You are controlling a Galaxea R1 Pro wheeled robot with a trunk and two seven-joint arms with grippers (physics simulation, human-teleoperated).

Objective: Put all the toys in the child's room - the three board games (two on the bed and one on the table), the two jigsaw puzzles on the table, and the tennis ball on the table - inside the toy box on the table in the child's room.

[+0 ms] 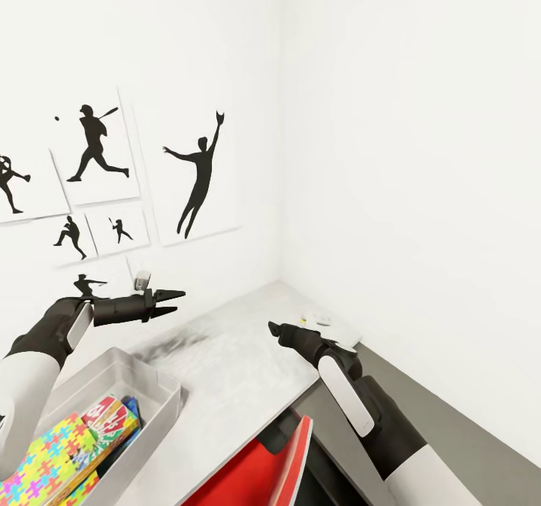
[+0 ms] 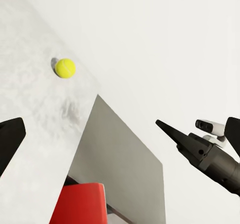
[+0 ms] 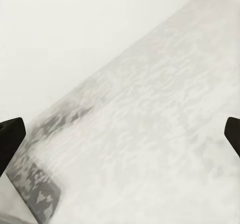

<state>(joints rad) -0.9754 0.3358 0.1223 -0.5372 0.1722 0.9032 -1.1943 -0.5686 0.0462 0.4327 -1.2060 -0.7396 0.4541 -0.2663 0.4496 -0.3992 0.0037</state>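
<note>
Both grippers hang empty over the table (image 1: pixel 225 371), the left gripper (image 1: pixel 171 303) spread at nine o'clock, the right gripper (image 1: pixel 276 331) also parted. The toy box (image 1: pixel 154 386) at seven o'clock holds jigsaw puzzles (image 1: pixel 45 453) and board games (image 1: pixel 113 416); the tennis ball (image 2: pixel 65 68) rests on the tabletop.

White table (image 1: pixel 225 371) with grey toy box (image 1: pixel 161 386) and yellow tennis ball (image 2: pixel 65 68).

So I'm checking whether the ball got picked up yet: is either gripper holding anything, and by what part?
Nothing is held. The left gripper and right gripper are open and empty; the tennis ball lies on the table.
</note>
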